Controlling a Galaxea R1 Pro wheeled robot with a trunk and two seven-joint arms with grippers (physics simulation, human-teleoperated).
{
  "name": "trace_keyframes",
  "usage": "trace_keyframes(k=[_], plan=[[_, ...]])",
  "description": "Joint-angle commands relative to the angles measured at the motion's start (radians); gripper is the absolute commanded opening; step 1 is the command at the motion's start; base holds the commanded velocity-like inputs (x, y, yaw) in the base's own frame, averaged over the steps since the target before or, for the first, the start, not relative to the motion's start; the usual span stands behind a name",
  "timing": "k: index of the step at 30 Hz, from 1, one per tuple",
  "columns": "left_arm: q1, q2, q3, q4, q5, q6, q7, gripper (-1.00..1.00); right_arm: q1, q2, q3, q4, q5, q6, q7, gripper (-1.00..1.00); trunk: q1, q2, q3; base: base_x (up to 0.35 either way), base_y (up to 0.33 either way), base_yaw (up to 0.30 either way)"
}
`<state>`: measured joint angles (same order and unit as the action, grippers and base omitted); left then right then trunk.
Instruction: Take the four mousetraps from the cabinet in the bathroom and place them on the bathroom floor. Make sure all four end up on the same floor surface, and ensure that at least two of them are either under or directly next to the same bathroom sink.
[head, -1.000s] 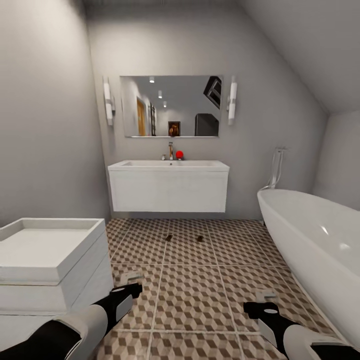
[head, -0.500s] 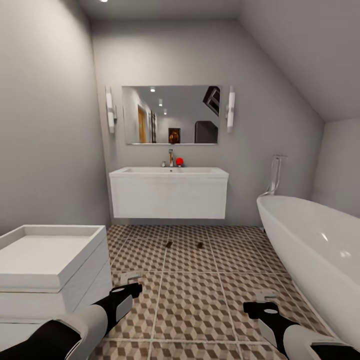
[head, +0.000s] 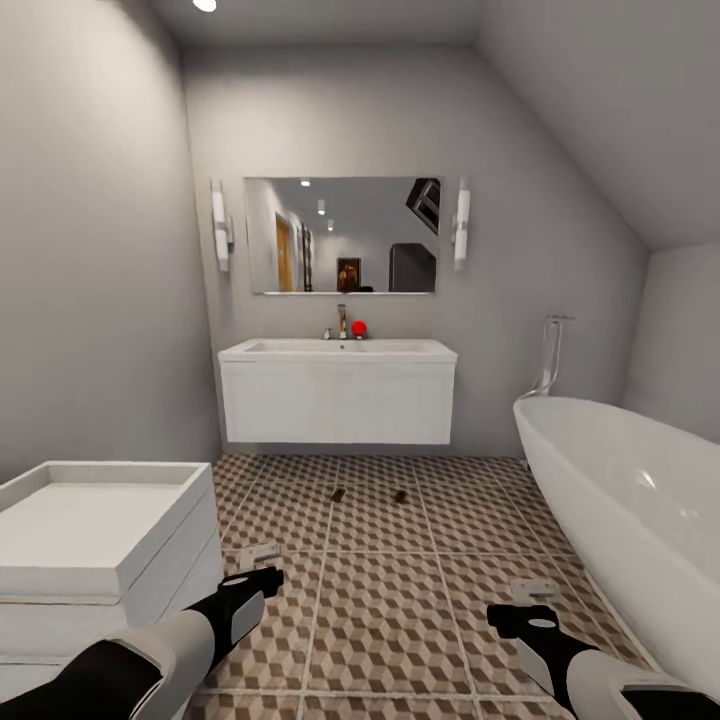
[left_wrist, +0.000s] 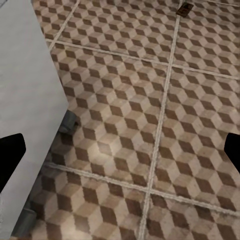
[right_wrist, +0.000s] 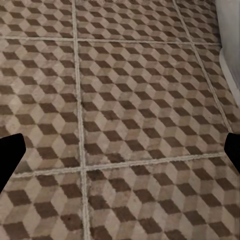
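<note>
White bathroom sink (head: 338, 348), basin contents hidden; red ball (head: 359, 327) beside its tap. Two small dark-tan mousetraps (head: 338, 494) flat on cube-patterned bathroom floor (head: 380, 590) before it. Left gripper (head: 262, 562), right gripper (head: 534, 602): jaws spread, empty.

**Grey attic bathroom with sloped ceiling**

Plain matte grey walls (head: 110, 250) rise to a ceiling slanting down on the right. A frameless rectangular wall mirror (head: 342, 236) hangs between two white tube lights (head: 220, 231). A glossy white oval bathtub (head: 630, 510) stands right; a white boxy unit (head: 95, 540) sits left. A round ceiling spotlight (head: 205, 5) glows.
</note>
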<state>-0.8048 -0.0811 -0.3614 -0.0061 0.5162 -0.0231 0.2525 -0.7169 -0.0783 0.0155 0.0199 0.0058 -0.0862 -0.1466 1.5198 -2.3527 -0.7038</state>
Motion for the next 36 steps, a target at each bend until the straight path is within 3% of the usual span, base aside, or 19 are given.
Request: trace_keyframes(k=[1, 36], plan=[[-0.001, 0.0, -0.008, 0.001, 0.01, -0.002, 0.003, 1.0, -0.001, 0.0, 0.001, 0.002, 0.001, -0.004, -0.002, 1.0, -0.004, 0.007, 0.002, 0.0, 0.0, 0.0], [0.012, 0.001, -0.008, 0.002, 0.011, -0.005, 0.006, 1.0, -0.001, 0.0, 0.002, 0.009, 0.0, -0.007, -0.004, 1.0, -0.138, 0.252, 0.112, 0.0, 0.0, 0.0]])
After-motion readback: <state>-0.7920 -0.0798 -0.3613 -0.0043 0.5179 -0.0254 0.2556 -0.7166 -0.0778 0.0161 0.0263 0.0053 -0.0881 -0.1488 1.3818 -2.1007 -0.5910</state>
